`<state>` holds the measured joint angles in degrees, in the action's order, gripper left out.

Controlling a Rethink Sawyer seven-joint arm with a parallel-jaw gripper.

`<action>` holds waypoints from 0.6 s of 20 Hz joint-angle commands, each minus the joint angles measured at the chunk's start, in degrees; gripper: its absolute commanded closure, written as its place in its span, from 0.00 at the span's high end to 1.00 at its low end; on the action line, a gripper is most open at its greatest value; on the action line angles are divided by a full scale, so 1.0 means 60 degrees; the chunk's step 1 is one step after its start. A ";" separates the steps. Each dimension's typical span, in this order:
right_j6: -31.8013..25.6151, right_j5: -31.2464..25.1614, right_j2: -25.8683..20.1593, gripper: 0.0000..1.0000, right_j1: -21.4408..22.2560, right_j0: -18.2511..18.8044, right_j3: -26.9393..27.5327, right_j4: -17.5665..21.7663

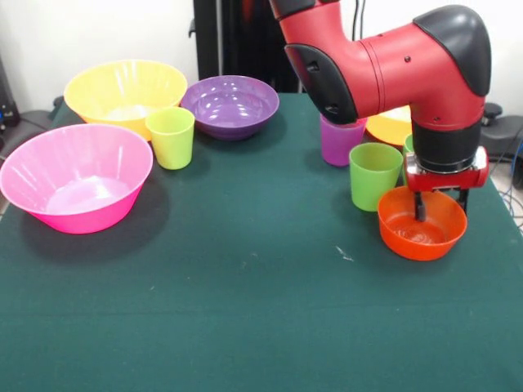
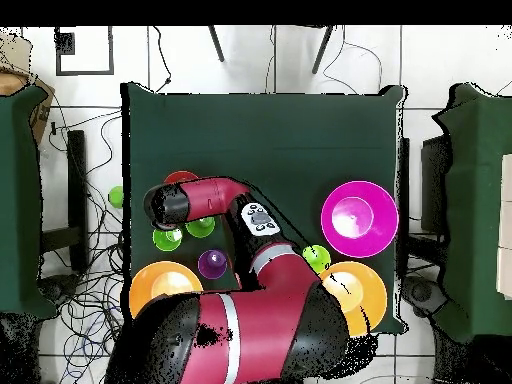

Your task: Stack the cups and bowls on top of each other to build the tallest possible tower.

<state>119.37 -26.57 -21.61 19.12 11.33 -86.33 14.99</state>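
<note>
The gripper (image 1: 441,214) reaches down into the small orange bowl (image 1: 422,224) near the table's (image 1: 245,327) side edge; whether its fingers grip the rim I cannot tell. A green cup (image 1: 374,175) stands touching that bowl, with the purple cup (image 1: 341,140) just behind. The pink bowl (image 1: 77,177), yellow-green cup (image 1: 172,137) and purple bowl (image 1: 230,105) sit close together across open green cloth.

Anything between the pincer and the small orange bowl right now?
Nothing visible. The pincer already reaches down inside the small orange bowl. A green cup stands close beside the bowl, off to the side rather than in the way.
</note>
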 commanded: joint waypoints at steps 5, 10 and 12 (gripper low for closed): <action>-0.0876 -0.0236 -0.0134 1.00 -0.0432 -0.0144 0.0929 0.0763; -0.1008 -0.0357 -0.0156 1.00 -0.0387 -0.0088 0.0884 0.0792; -0.0935 -0.0354 -0.0093 1.00 -0.0348 -0.0159 0.0869 0.0803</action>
<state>119.37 -26.59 -21.61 18.92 11.16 -85.55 15.01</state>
